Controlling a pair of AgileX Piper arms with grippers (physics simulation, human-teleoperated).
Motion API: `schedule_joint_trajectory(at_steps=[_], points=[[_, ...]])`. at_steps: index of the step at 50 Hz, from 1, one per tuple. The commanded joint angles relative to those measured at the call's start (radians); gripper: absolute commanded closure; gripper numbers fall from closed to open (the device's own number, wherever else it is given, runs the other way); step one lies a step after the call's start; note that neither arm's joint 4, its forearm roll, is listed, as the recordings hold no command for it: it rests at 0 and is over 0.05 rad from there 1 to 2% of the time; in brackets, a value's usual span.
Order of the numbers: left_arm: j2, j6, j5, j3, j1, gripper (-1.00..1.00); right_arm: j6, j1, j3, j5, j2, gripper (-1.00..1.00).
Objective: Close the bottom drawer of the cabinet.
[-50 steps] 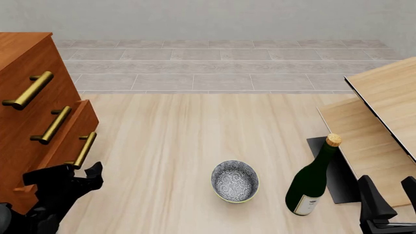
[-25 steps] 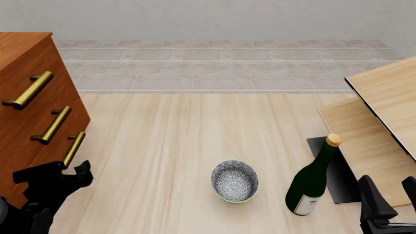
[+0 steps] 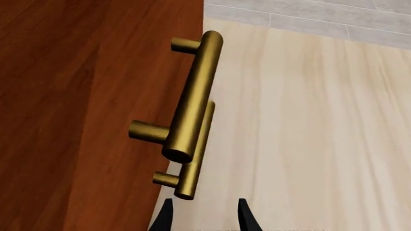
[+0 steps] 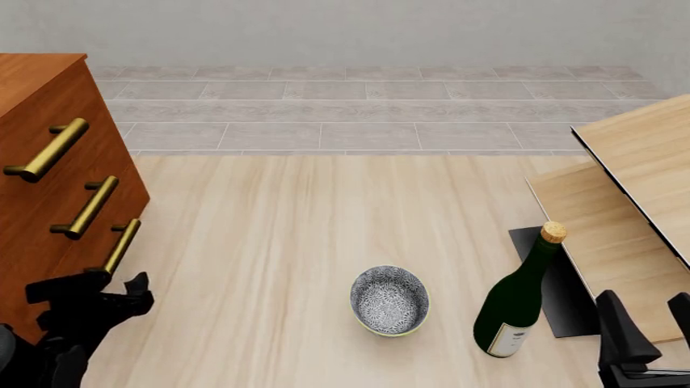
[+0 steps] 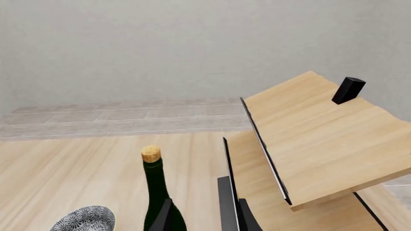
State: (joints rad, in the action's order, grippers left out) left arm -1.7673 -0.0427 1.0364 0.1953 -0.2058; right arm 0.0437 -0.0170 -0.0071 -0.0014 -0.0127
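Observation:
The cabinet (image 4: 44, 186) stands at the table's left edge with three brass bar handles. The bottom drawer (image 4: 77, 267) sits flush with the two fronts above it; its handle (image 4: 121, 246) lies in line with theirs. My left gripper (image 4: 99, 289) is open and empty, just in front of that handle's near end. In the left wrist view the cabinet front (image 3: 77, 96) fills one side, and two handles (image 3: 192, 96) overlap just beyond my fingertips (image 3: 244, 215). My right gripper (image 4: 645, 311) is open and empty at the front right, far from the cabinet.
A patterned bowl (image 4: 389, 300) sits front centre. A dark green corked bottle (image 4: 519, 303) stands to its right, close to my right gripper. Pale wooden boards (image 4: 636, 162) and a black mat (image 4: 561, 283) lie on the right.
A second ago the bottom drawer stuck out from the cabinet; now it is flush. My left gripper moved left with it. Little has changed in the last half second.

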Motion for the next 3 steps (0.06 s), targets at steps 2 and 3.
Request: schedule_joint_trajectory(at_steps=[2,3], points=[[-0.012,0.028,-0.011,0.046,-0.078,-1.00,0.002,-0.003,-0.002,0.004,0.004,-1.00],[-0.012,0.028,-0.011,0.046,-0.078,-1.00,0.002,-0.003,-0.002,0.004,0.004,-1.00]])
